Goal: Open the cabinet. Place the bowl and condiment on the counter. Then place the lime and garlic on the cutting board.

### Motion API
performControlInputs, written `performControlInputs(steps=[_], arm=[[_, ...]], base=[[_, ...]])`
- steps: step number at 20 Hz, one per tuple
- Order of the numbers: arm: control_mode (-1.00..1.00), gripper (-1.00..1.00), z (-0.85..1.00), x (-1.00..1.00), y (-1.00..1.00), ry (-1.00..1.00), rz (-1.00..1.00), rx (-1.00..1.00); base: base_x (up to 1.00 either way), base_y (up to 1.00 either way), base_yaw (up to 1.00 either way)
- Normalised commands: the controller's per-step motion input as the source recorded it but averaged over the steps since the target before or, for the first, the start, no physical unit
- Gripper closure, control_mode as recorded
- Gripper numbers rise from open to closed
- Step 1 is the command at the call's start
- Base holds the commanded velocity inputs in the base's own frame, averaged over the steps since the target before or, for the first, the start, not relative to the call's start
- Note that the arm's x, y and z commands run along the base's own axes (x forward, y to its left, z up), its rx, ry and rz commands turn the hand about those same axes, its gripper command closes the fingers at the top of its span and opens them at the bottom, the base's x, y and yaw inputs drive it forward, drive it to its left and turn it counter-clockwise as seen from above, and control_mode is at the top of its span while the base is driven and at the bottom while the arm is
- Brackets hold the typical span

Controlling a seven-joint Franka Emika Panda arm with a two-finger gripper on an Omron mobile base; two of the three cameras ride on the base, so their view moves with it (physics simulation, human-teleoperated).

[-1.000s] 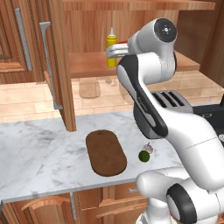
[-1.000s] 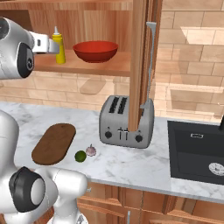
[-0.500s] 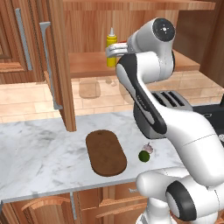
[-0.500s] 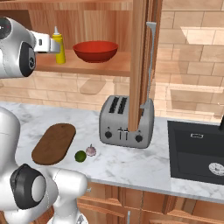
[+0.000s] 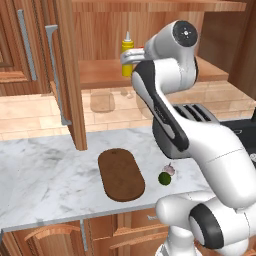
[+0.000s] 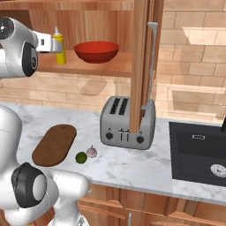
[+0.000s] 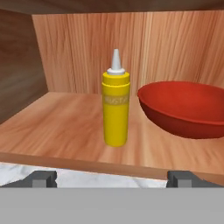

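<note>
I hold the gripper (image 7: 112, 177) level with the shelf edge, jaws spread wide and empty, so the upright condiment (image 7: 116, 109) sits centred between them (the bowl (image 7: 186, 108) stands just beside it, limiting sideways clearance).

Glossy red bowl (image 7: 186, 108) on a matt wood-grain cabinet (image 7: 65, 127) shelf

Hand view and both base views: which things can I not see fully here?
- Bowl: right side cut off by the hand view's edge.
- Condiment: middle part hidden by the gripper in the left base view.
- Tool: just the fingertips clear the bottom edge.
</note>
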Motion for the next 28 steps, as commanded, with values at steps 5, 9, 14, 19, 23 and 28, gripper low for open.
performControlInputs(steps=[5,9,14,19,23,28], arm=[[-1.00,-1.00,0.00,0.27,0.00,0.00,0.00,0.00],[-1.00,-1.00,0.00,0.21,0.00,0.00,0.00,0.00],[-1.00,-1.00,-0.03,0.17,0.00,0.00,0.00,-0.01],[-1.00,-1.00,-0.02,0.09,0.03,0.00,0.00,-0.02],[-1.00,-1.00,-0.03,0.08,0.11,0.00,-0.01,-0.04],[-1.00,-1.00,0.00,0.09,0.04,0.00,-0.01,-0.02]], base=[[0.00,0.00,0.00],[0.00,0.00,0.00],[0.00,0.00,0.00],[0.00,0.00,0.00],[0.00,0.00,0.00],[0.00,0.00,0.00]])
